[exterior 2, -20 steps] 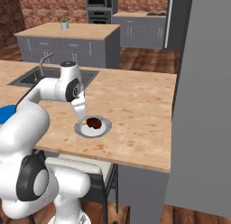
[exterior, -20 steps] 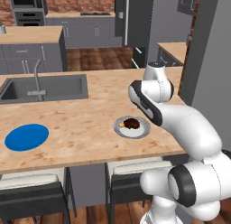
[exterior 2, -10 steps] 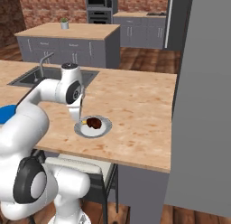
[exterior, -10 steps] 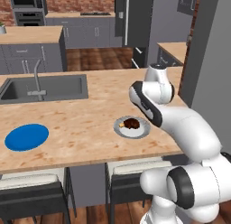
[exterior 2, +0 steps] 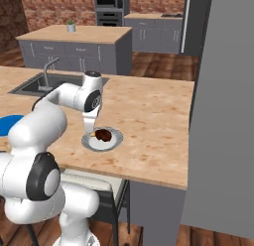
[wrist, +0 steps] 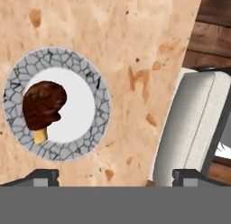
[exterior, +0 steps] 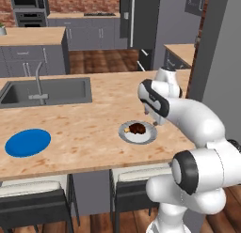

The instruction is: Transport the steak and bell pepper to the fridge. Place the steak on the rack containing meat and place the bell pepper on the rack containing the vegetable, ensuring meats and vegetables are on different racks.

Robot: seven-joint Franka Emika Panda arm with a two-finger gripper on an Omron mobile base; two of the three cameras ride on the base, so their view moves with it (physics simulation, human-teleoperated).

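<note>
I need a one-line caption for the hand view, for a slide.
Dark reddish-brown steak lies on a round grey-rimmed white plate on the speckled wooden counter, open tool beside it.

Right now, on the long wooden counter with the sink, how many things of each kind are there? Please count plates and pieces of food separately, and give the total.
Plates: 2, the flat blue plate and the grey-rimmed white plate.
Food: 1, the dark reddish-brown steak lying on the grey-rimmed plate.
Total: 3.
</note>
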